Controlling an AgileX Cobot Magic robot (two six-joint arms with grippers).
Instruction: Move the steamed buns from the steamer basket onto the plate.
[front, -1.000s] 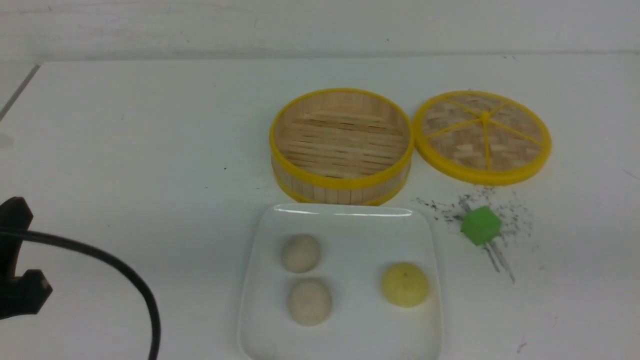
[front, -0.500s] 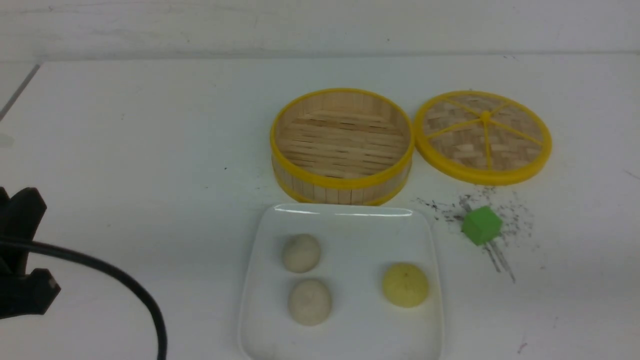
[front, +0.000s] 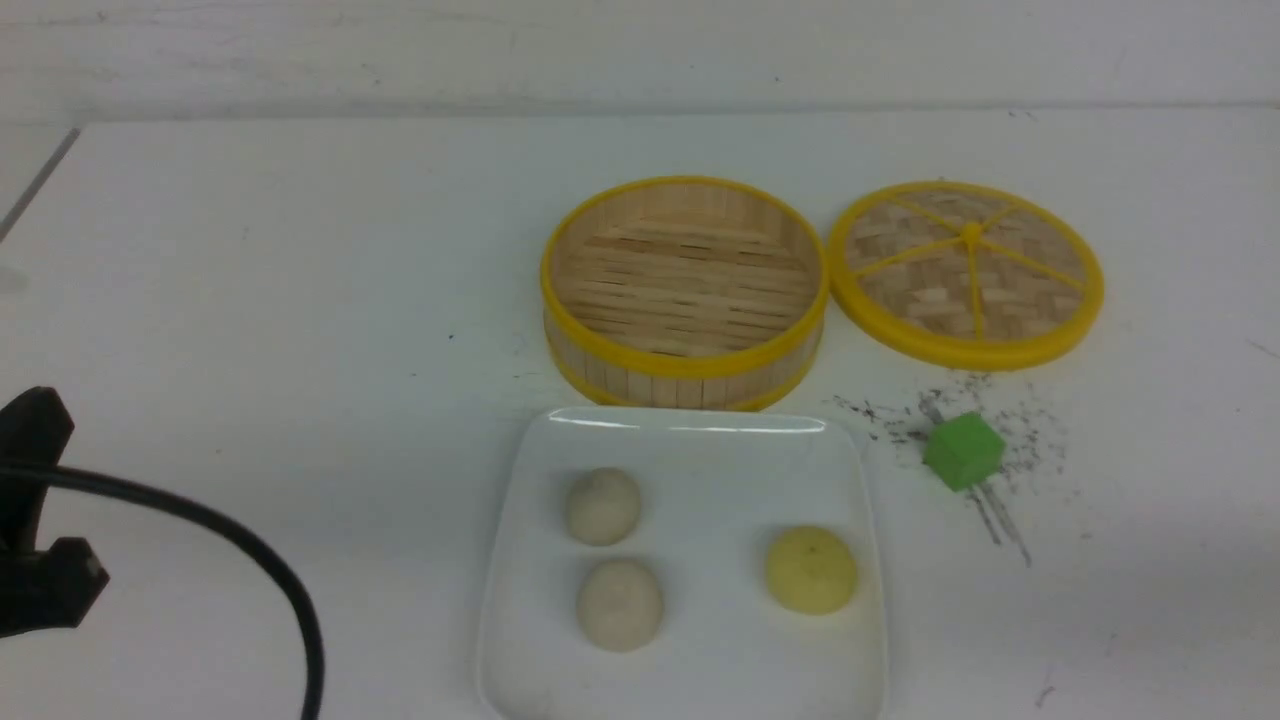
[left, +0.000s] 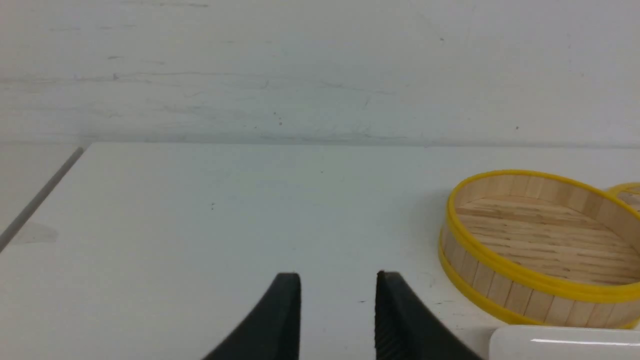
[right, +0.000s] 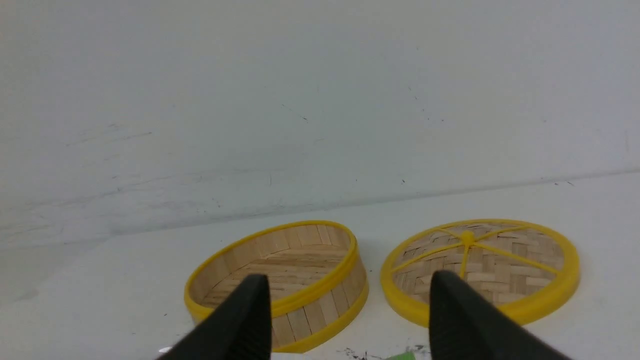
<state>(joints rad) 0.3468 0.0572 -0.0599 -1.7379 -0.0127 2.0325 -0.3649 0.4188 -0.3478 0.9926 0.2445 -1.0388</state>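
Three steamed buns lie on the white square plate (front: 720, 470): two off-white ones (front: 602, 506) (front: 619, 603) on its left side and a pale yellow one (front: 811, 569) on its right. Just behind the plate stands the steamer basket (front: 685, 290), with nothing inside it. My left gripper (left: 338, 277) is open and holds nothing, well above bare table left of the basket (left: 540, 250). My right gripper (right: 350, 277) is wide open and holds nothing. It faces the basket (right: 280, 270) from the near side and does not show in the front view.
The woven lid (front: 967, 272) lies flat to the right of the basket. A green cube (front: 962, 450) sits on dark scuff marks right of the plate. My left arm's black body and cable (front: 250, 560) show at the front left.
The left arm shifted slightly inward and up, then came back toward the left edge. Buns, plate, basket and lid stayed put.
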